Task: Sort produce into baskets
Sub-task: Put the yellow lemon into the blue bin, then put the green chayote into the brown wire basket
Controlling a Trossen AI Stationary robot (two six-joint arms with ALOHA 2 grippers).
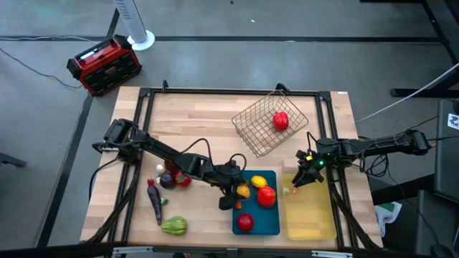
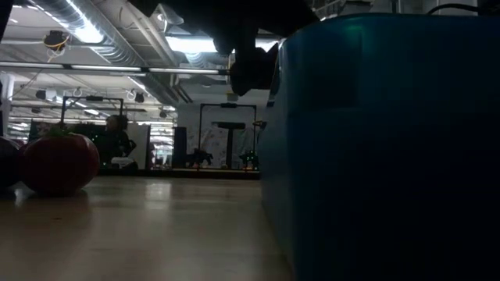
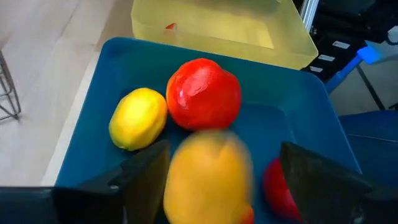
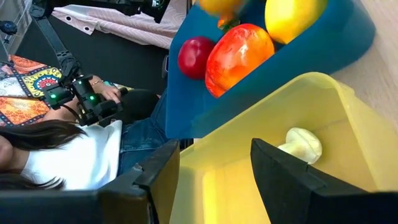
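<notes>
The left gripper (image 3: 217, 180) hangs over the blue tray (image 1: 275, 223), fingers spread around a blurred orange fruit (image 3: 208, 177). Smooth and rounded, it probably slips; grip across its middle. The right gripper (image 1: 307, 172), fingers apart and empty, hovers above the yellow tray (image 1: 310, 223).

Blue tray (image 1: 275, 221) holding lemon (image 3: 137, 117), red fruits, orange fruit (image 3: 207, 176), wire basket (image 1: 262, 127) with red fruit (image 1: 280, 121), yellow tray (image 1: 312, 218)

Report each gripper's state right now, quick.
Left gripper: open above the blue tray, an orange-yellow fruit blurred between its fingers, grip not clear.
Right gripper: open over the yellow tray, holding nothing.
</notes>
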